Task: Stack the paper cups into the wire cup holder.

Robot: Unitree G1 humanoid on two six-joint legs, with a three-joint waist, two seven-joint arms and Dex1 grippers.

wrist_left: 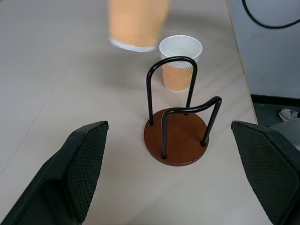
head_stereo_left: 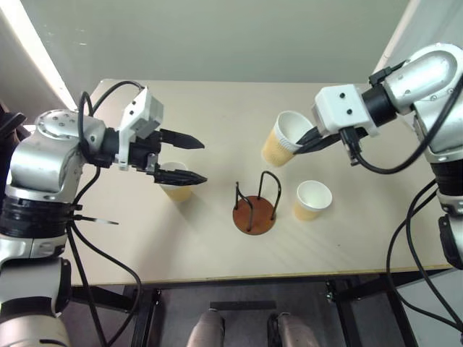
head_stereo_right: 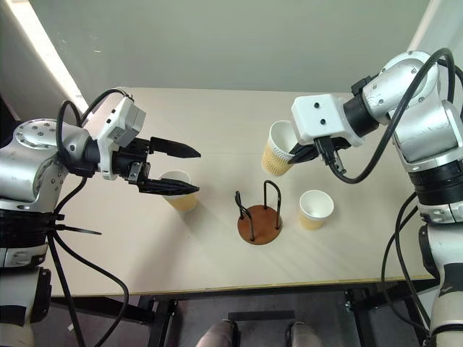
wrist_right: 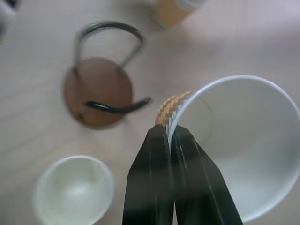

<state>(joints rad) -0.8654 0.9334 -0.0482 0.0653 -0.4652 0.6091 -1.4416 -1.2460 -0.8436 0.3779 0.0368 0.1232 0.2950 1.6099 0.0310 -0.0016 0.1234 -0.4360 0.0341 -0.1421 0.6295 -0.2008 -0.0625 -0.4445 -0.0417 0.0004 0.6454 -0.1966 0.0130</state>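
Cups: none is in the holder yet, which stands empty near the table's middle. The right gripper, pinched on one cup's rim, holds it aloft. Two cups sit on the table; the left gripper gapes empty.

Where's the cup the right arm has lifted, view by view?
Left eye: lifted cup upper centre-right, tilted, above table.
Right eye: upper centre-right.
Left wrist: blurred at top centre.
Right wrist: large, right side, rim pinched.
Shared landmark: wire cup holder, empty, near centre.
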